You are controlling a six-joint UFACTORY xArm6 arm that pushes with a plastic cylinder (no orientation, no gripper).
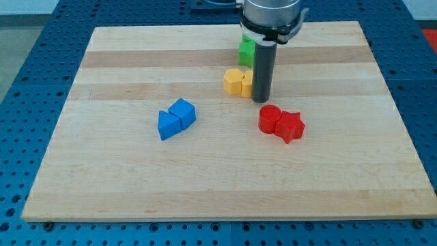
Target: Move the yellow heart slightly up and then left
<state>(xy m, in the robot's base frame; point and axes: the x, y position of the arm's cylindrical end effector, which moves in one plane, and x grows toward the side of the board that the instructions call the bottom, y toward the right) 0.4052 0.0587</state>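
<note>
The yellow heart (pixel 236 82) lies on the wooden board (pixel 136 178), a little above the middle of the view. A second yellow block (pixel 247 81) touches its left side, and the heart is partly hidden by the rod. My tip (pixel 260 100) rests on the board just right of and slightly below the yellow blocks, close to the heart. A green block (pixel 246 49) sits above them, partly hidden behind the rod.
A red round block (pixel 270 118) and a red star-like block (pixel 290 126) lie together just below my tip. A blue triangular block (pixel 168 125) and a blue cube (pixel 183 111) touch each other at the left of centre.
</note>
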